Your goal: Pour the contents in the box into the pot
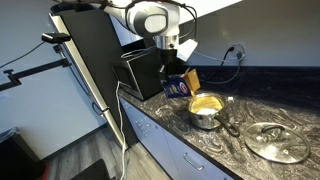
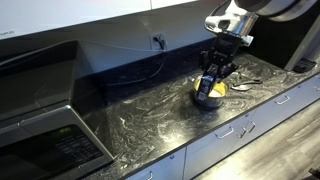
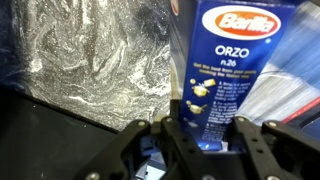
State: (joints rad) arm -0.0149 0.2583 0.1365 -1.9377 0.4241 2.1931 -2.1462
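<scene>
My gripper (image 1: 168, 78) is shut on the blue box (image 1: 181, 84) with yellow flaps, held tilted just above and beside the pot (image 1: 205, 112). The pot is a small shiny steel saucepan on the dark marbled counter, and pale contents (image 1: 205, 103) lie low inside it. In an exterior view the gripper (image 2: 213, 76) holds the box (image 2: 210, 86) over the pot (image 2: 210, 97). In the wrist view the blue box (image 3: 225, 70) reads "ORZO" and sits between my two black fingers (image 3: 205, 135).
A flat round glass lid (image 1: 277, 141) with a steel rim lies on the counter past the pot. A large black boxy appliance (image 1: 140, 70) stands behind the box. Another black appliance (image 2: 45, 135) sits at the counter's other end. A cable runs along the wall (image 2: 160, 45).
</scene>
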